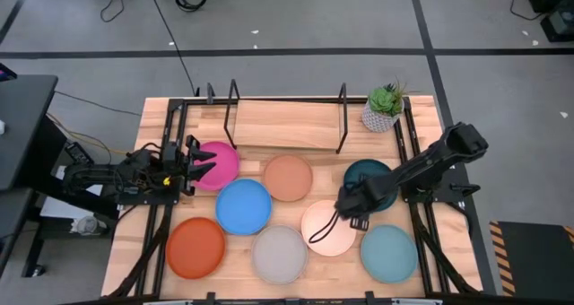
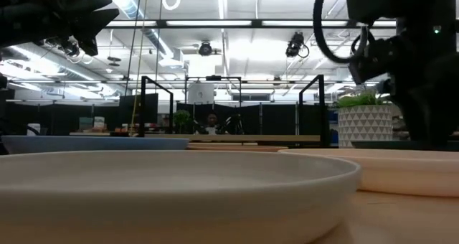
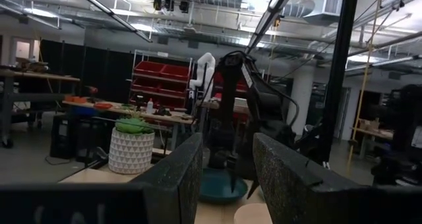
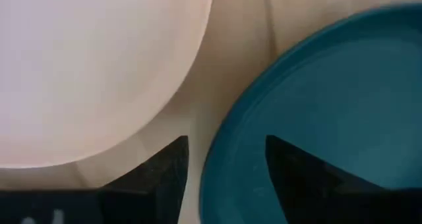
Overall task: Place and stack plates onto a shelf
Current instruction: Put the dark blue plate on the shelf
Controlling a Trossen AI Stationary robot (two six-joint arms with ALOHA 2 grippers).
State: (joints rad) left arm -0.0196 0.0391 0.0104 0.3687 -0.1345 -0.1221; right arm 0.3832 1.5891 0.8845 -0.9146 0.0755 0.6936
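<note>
All eight plates lie flat on the slatted tabletop: pink, tan, dark teal, blue, orange, grey, cream and light blue. The shelf stands at the far edge and carries nothing. My left gripper is open and raised over the pink plate's left edge. My right gripper is open and low; one finger is over the dark teal plate, the other over the bare wood beside the cream plate. My right gripper comes from above, pointing down, and straddles the dark teal plate's near-left rim. I cannot tell whether its fingers touch the plate. The plate lies flat on the table.
A potted plant in a white pot stands at the far right corner beside the shelf. Black frame rails run along the table's left and right sides. Plates lie close together across the near half; bare wood shows in front of the shelf.
</note>
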